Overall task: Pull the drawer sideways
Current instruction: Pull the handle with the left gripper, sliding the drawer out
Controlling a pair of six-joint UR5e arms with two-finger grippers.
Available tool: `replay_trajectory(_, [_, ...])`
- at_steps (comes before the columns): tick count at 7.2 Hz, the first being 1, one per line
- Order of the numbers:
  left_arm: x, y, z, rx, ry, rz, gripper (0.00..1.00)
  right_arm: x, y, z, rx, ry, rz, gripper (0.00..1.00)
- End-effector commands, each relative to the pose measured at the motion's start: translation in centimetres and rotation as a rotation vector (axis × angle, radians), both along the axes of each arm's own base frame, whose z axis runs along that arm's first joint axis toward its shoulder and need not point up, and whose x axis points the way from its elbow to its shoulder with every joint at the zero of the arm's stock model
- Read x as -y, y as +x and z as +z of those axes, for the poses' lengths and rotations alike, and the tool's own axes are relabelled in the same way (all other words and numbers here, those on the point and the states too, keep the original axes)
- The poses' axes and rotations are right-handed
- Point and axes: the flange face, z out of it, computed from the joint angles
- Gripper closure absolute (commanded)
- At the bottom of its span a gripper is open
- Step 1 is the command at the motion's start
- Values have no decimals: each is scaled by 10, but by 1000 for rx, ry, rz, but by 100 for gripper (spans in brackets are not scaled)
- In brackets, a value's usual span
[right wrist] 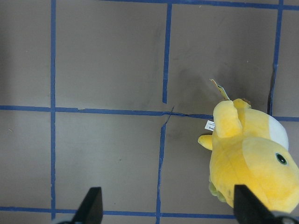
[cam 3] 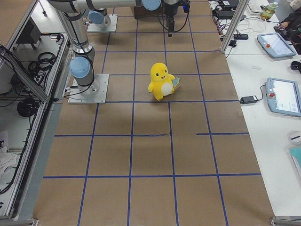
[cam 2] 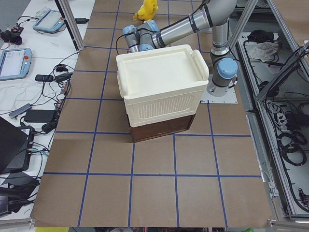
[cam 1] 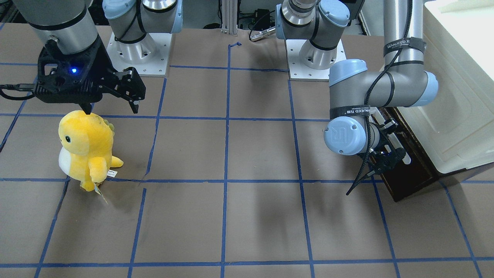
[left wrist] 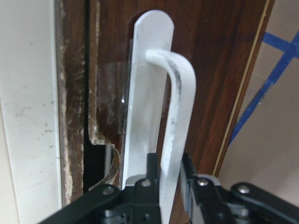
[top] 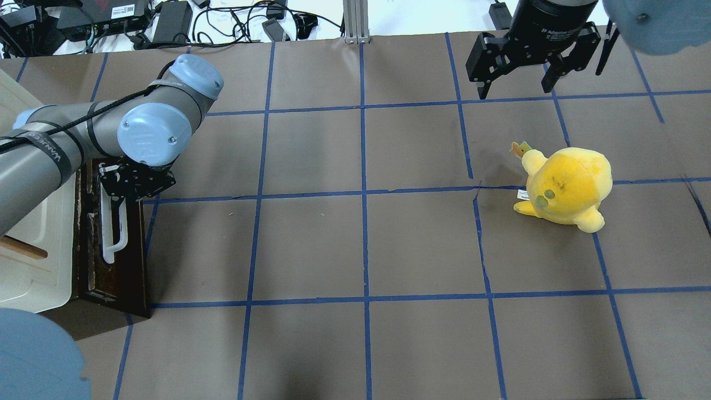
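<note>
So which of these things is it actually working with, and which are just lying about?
In use:
- drawer, dark brown
- its white handle
- left gripper, shut on that handle

Just there:
- yellow plush toy
- right gripper, open, holding nothing
- cream cabinet

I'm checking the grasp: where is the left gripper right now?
In the overhead view it sits near the picture's left edge; the left gripper is closed on the white handle of the drawer, beneath the cream cabinet.
</note>
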Motion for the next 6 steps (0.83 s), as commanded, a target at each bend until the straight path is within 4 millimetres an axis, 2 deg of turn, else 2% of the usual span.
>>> replay_trajectory(1, [0, -4, -1, 1, 1, -8, 100, 0, 0, 0, -2, 0, 0, 0])
replay_trajectory(6, [1, -8, -2, 1, 8, -16, 100, 0, 0, 0, -2, 0, 1, 0])
